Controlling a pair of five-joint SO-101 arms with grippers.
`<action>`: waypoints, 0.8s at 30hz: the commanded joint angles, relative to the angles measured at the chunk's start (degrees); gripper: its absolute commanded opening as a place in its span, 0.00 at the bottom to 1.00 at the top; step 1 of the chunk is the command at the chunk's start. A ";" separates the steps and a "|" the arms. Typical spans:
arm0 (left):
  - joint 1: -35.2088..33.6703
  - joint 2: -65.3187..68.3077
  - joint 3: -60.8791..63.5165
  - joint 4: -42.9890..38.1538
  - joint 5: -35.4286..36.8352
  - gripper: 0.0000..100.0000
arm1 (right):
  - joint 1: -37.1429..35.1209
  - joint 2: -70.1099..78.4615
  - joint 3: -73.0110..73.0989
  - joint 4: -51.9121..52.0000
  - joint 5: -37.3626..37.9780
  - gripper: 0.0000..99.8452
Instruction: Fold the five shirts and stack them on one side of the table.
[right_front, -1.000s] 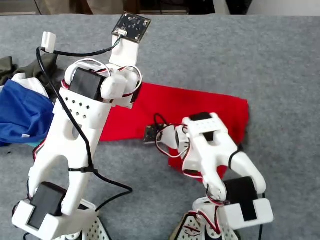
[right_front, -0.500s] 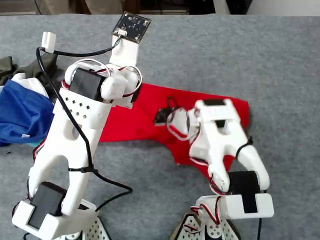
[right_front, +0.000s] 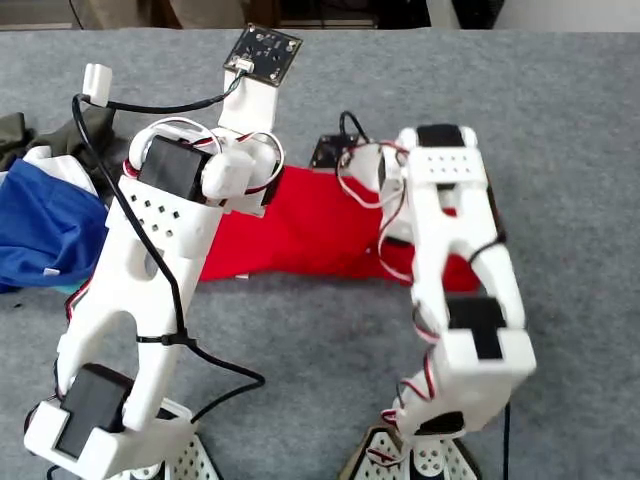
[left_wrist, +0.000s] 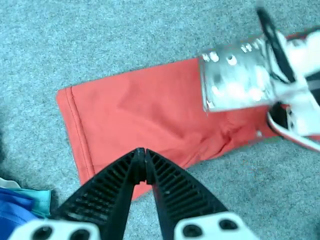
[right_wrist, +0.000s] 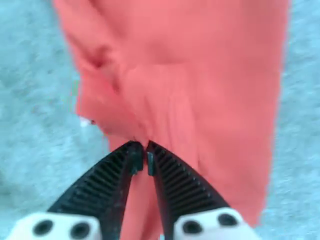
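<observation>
1. Now, the right gripper (right_wrist: 141, 150) is seen clenched on a bunched fold of the red shirt (right_wrist: 200, 75), with wrinkles gathered right at its tips.
2. The left gripper (left_wrist: 141, 155) is seen shut, tips pressed together, over the shirt's edge; whether cloth is caught cannot be told.
3. The shirt is spread on the grey table (right_front: 580, 120), beneath both grippers.
4. Farther off, out past the left gripper, a blue shirt (right_front: 45, 225) is seen heaped.

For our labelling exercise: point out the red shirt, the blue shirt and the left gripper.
red shirt (right_front: 320, 225), high view, flat middle.
blue shirt (right_front: 48, 230), high view, crumpled middle.
left gripper (left_wrist: 144, 156), left wrist view, between fingertips.
</observation>
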 joint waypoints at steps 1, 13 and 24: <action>0.09 -2.68 -0.70 -0.53 -0.35 0.02 | 0.66 5.67 -11.30 0.44 -0.26 0.00; 0.09 -2.77 -0.79 -0.53 -0.35 0.02 | 0.75 15.78 -29.76 2.37 -1.32 0.28; 0.09 -2.77 -0.79 -0.53 -0.35 0.02 | 5.49 9.27 -31.87 18.64 -1.76 0.11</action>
